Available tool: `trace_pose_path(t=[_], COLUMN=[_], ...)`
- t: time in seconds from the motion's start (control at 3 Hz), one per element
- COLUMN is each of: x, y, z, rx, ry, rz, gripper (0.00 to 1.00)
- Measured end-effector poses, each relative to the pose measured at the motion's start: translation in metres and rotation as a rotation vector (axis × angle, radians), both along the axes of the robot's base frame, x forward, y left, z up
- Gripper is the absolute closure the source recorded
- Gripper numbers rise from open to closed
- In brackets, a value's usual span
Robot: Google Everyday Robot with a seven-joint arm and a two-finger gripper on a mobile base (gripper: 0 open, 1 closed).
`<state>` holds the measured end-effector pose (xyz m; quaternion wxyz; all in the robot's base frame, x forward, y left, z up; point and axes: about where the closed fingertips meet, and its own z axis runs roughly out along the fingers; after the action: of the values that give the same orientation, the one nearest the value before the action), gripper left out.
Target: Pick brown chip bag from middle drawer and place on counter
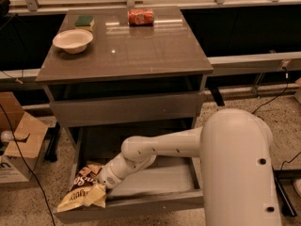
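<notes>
The brown chip bag [83, 188] lies crumpled in the front left corner of the open middle drawer [155, 205]. Its pale lower part hangs over the drawer's front edge. My gripper [102, 182] is low inside the drawer and pressed against the bag's right side; its tip shows in front of the bag. My white arm reaches in from the right, and its large rounded body fills the lower right of the view. The glossy counter [136, 51] forms the cabinet's top above.
On the counter stand a white bowl [72, 40] at the left, a green sponge [85, 21] behind it and a red can [140, 17] at the back. A closed drawer front [124, 108] sits above the open one. A cardboard box [19, 142] and cables lie on the floor at the left.
</notes>
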<state>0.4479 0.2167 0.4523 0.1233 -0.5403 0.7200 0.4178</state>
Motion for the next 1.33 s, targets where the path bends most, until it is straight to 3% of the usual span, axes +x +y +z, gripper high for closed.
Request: trace_pose_path(t=[0.33, 0.67, 1.0, 1.33], x=[0.009, 0.018, 0.022, 0.021], y=[-0.003, -0.001, -0.002, -0.024], z=[0.035, 0.086, 0.111, 0.164], rx=[0.024, 0.095, 0.135, 0.183], ry=[-0.086, -0.188, -0.233, -0.331], rz=[-0.012, -0.011, -0.012, -0.015], gripper=[0.72, 1.00, 1.00, 1.00])
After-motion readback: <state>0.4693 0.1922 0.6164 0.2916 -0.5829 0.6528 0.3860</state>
